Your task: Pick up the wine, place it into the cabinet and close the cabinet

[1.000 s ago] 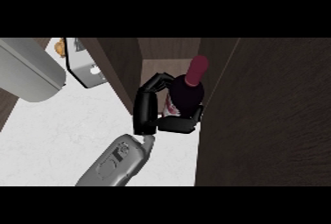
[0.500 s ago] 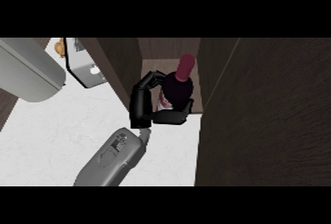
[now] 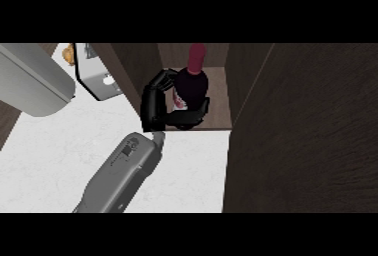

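Counter top (image 3: 44, 150) on the left is pale and lightly marbled, with a big rounded grey appliance (image 3: 29, 80) up at about 10 o'clock and a small grey toaster-looking thing (image 3: 100, 82) just to its right, plus something orange (image 3: 69, 54) peeking out at the top edge that I can't make out. Moving right, one grey forearm (image 3: 118, 175) comes up from 7 o'clock, and I honestly can't tell which arm it is since only one shows. Its black hand (image 3: 159, 107) has fingers and thumb curled round the wine (image 3: 190, 85), gripping the lower body of the bottle. Bottle is dark glass with a pale label and a deep red capsule on the neck, and its long axis runs pretty much straight up toward 12 o'clock, neck pointing away from the robot. It sits inside the cabinet (image 3: 144, 65) opening, between the two dark brown wood side walls, over the lighter brown shelf floor. Compared with half a second ago the bottle has gone deeper into the opening and stands straighter, with the hand following it in. Off to the right, the open cabinet door (image 3: 310, 130) is a big flat dark wood-grain panel filling everything from 1 to 5 o'clock.
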`<state>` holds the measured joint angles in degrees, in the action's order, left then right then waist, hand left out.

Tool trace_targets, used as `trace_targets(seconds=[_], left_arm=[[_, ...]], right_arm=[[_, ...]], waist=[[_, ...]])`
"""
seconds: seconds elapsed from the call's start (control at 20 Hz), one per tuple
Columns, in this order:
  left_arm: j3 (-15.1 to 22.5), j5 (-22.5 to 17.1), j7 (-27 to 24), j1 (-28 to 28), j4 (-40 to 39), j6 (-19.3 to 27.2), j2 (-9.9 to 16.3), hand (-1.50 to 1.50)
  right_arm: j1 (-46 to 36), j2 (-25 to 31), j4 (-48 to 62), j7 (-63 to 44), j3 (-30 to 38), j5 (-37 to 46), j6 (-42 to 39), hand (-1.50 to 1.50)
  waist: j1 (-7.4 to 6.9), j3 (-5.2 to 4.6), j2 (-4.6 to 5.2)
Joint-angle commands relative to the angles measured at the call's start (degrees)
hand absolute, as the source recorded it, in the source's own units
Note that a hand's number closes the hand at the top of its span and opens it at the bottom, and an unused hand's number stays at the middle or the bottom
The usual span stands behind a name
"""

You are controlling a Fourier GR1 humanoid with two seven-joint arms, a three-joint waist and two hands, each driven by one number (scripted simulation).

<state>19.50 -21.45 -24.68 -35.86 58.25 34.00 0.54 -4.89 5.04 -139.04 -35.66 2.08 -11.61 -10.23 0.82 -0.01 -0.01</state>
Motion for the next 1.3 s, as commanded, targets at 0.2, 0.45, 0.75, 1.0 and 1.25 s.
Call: trace_targets(seconds=[0.2, 0.45, 0.75, 1.0, 1.25], left_arm=[[-2.02, -3.22, -0.47, -5.69, -8.19, -1.62, -0.53, 1.50], [-7.13, -0.58, -0.02, -9.99, -15.38, -6.08, 0.67, 1.50], [-7.53, -3.58, -4.49, -15.41, -22.82, -2.87, -0.53, 1.50], [-12.13, -0.78, -8.89, -21.30, -30.78, -3.11, -0.53, 1.50], [-12.58, -2.16, -13.04, -22.74, -34.42, -1.72, -0.53, 1.50]], right_arm=[[1.86, -0.90, -3.33, 1.57, 0.10, -4.49, -1.28, -1.50], [3.23, 0.15, -5.91, -1.16, 0.98, -5.87, -1.29, -1.50], [0.61, -1.18, -5.96, -2.41, -1.01, -4.10, 0.96, -1.50], [-0.41, -3.05, -3.12, -1.04, -4.78, -0.20, 1.49, -1.50], [1.36, -2.29, -5.65, -2.10, -4.99, -1.10, 0.91, -1.50]], waist=[[0.23, 0.00, 0.12], [0.21, 0.01, 0.11], [0.78, -0.01, 0.22], [1.00, -0.03, 0.48], [1.31, -0.03, 0.42]])
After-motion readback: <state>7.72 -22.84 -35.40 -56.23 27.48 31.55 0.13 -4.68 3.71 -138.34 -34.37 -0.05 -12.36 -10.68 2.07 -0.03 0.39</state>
